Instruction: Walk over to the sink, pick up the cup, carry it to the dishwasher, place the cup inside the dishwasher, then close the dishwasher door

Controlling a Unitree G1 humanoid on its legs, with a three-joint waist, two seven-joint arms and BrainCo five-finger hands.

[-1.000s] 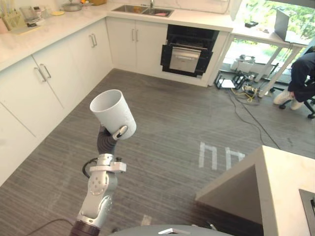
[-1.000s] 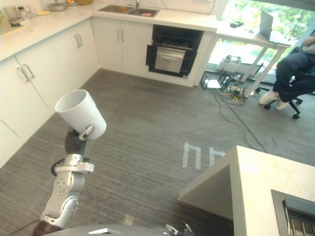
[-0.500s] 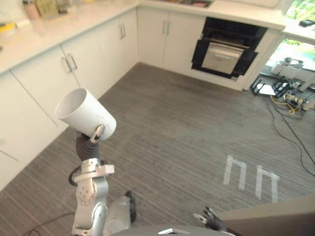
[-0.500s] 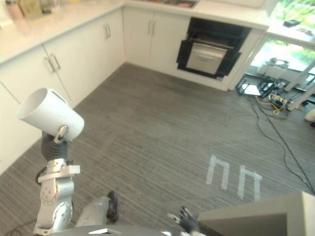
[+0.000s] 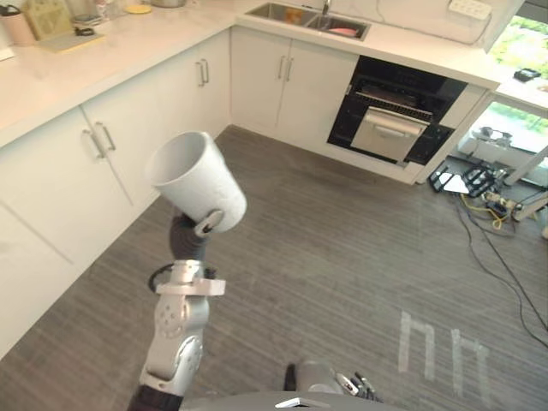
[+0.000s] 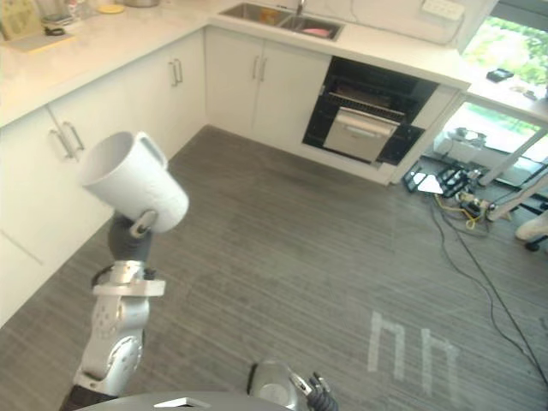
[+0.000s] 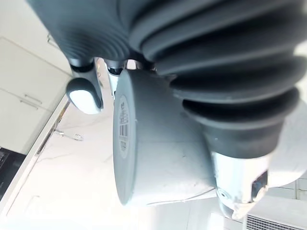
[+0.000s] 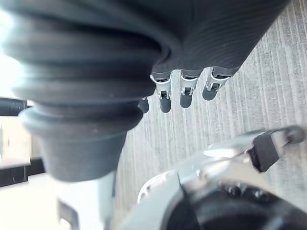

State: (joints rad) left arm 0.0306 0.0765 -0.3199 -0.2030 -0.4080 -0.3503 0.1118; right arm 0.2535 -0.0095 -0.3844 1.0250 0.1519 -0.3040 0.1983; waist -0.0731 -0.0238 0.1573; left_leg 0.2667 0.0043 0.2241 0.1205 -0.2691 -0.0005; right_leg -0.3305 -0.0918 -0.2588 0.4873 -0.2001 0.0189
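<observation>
My left hand is shut on a white cup, holding it up, tilted, with its mouth toward the upper left. In the left wrist view the cup's base shows below the palm. The dishwasher is a black opening under the far counter with its silver door partly lowered. The sink is set in the counter just left of it. My right hand hangs low at the bottom edge, with its fingers relaxed above the floor.
White cabinets run along the left under a counter with small items. Cables and table legs lie right of the dishwasher. White tape marks are on the grey floor between me and the dishwasher.
The camera has swung, so the sink shows again and the dishwasher sits further right. The cup stays in my left hand, now turned so its handle shows.
</observation>
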